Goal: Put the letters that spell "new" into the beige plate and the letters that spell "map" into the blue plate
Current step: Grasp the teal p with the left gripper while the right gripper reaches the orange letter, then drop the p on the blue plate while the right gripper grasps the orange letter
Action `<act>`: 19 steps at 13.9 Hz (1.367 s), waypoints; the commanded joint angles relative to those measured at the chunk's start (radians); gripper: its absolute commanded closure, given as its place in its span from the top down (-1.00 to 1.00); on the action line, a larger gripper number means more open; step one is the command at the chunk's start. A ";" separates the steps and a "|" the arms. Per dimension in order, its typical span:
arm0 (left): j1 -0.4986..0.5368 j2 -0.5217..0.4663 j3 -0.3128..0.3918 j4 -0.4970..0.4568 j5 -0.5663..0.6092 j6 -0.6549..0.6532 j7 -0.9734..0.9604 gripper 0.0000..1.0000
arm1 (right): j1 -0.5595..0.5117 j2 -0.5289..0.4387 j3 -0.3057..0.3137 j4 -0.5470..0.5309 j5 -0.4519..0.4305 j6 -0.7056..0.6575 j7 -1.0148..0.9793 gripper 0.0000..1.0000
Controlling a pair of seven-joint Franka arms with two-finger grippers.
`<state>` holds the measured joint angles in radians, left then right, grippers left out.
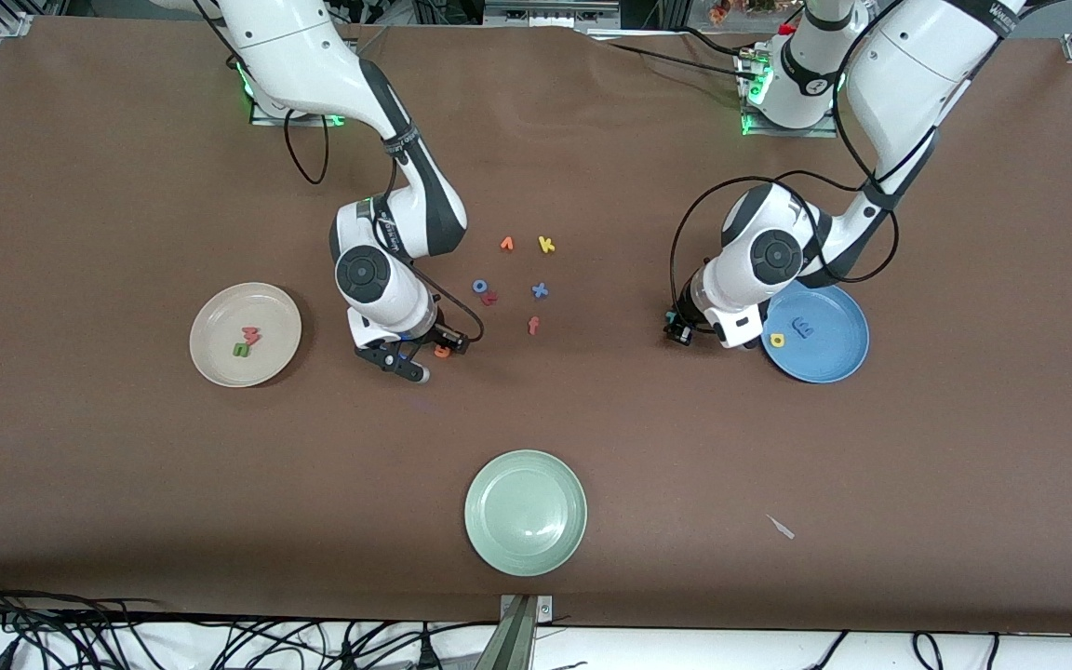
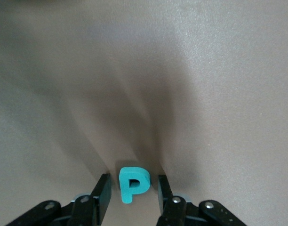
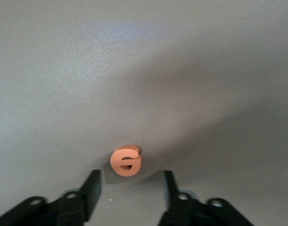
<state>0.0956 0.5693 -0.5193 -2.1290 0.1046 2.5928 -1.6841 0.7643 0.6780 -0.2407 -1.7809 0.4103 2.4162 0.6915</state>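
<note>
Brown table [image 1: 592, 419] bears teal foam p [image 2: 133, 184], orange e [image 3: 125, 161].

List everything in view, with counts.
beige plate: 1, cream, toward right arm's end; holds green n, salmon w
blue plate: 1, toward left arm's end; holds yellow a, blue m
green plate: 1, pale, nearest front camera
loose letters: 6, mid-table: orange letter, yellow k, blue o, dark red r, blue x, orange f
orange e: 1, on table at right pincer
teal p: 1, on table within left pincer
white scrap: 1, toward left arm's end
right pincer: open
left pincer: open
</note>
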 commanded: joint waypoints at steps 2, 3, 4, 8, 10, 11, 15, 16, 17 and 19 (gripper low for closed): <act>0.001 0.003 0.010 -0.005 0.040 0.009 -0.014 -0.57 | 0.009 0.002 -0.002 -0.009 0.019 0.023 -0.006 -0.07; 0.001 0.003 0.010 -0.005 0.040 0.009 -0.016 -0.58 | 0.009 0.008 -0.002 -0.009 0.019 0.032 -0.006 -0.07; 0.001 0.000 0.010 -0.005 0.040 0.009 -0.016 -0.60 | 0.009 0.011 -0.002 -0.009 0.018 0.035 -0.006 -0.07; 0.001 -0.041 0.010 0.003 0.041 -0.022 -0.006 -0.61 | 0.009 0.020 -0.002 -0.006 0.018 0.041 -0.007 -0.09; 0.001 -0.084 0.007 0.042 0.046 -0.130 -0.002 -0.61 | 0.009 0.025 -0.002 -0.003 0.019 0.055 -0.006 -0.28; 0.003 -0.101 0.007 0.072 0.047 -0.202 0.013 -0.61 | 0.009 0.025 -0.002 -0.005 0.019 0.057 -0.004 -0.42; 0.054 -0.129 0.007 0.200 0.047 -0.460 0.208 -0.61 | 0.009 0.022 -0.002 0.005 0.041 0.044 -0.009 -0.87; 0.082 -0.129 0.007 0.222 0.047 -0.502 0.274 -0.61 | 0.009 0.018 -0.002 0.006 0.041 0.043 -0.013 -0.90; 0.105 -0.127 0.008 0.224 0.047 -0.511 0.341 -0.61 | 0.009 0.017 -0.002 0.006 0.041 0.043 -0.014 -0.90; 0.166 -0.121 0.013 0.215 0.050 -0.514 0.465 -0.61 | 0.009 0.014 -0.002 0.008 0.041 0.040 -0.014 -0.90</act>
<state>0.2075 0.4381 -0.5046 -1.9146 0.1198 2.0989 -1.3309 0.7647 0.6873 -0.2399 -1.7805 0.4244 2.4467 0.6911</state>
